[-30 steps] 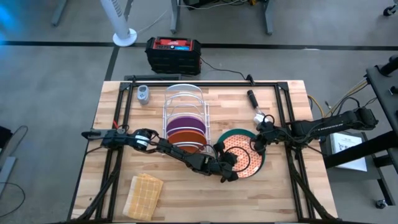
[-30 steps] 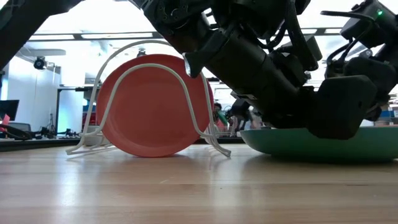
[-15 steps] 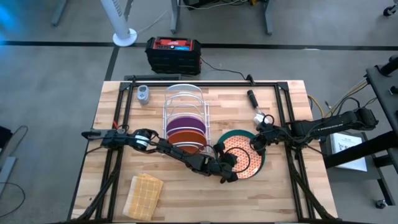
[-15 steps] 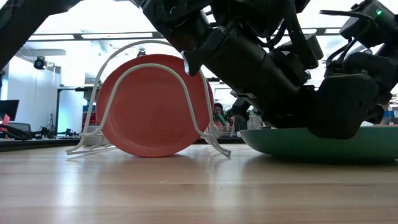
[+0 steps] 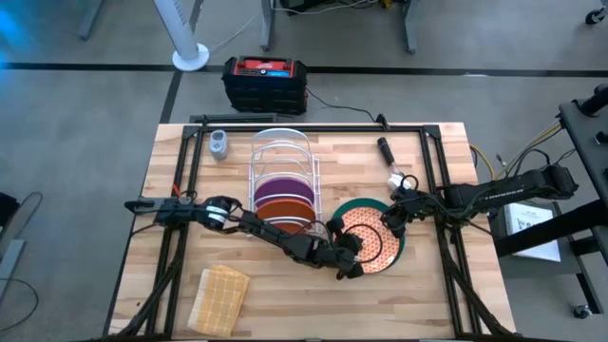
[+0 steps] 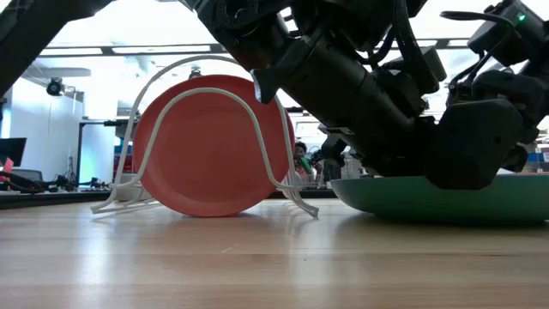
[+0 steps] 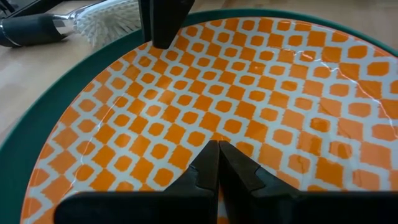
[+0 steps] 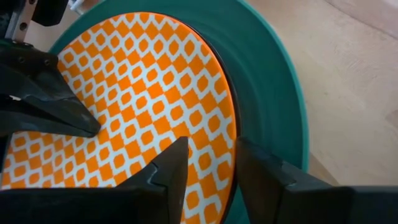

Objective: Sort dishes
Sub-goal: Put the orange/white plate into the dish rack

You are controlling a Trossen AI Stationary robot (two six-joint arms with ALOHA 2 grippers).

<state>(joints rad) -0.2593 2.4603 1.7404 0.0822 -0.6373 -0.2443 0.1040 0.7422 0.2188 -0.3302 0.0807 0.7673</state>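
The patterned plate (image 5: 369,239) lies on the teal plate (image 5: 399,249), beside the rack (image 5: 282,176) holding purple and orange plates. The left gripper (image 7: 217,163), fingers pressed together, rests on it; the right gripper (image 8: 210,163), fingers parted, straddles its rim. A brush (image 5: 391,163) lies near.

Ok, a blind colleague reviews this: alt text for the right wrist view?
The right gripper, fingers apart, hovers over the orange-patterned plate, which lies on the larger teal-green plate. The left gripper reaches in over the patterned plate.
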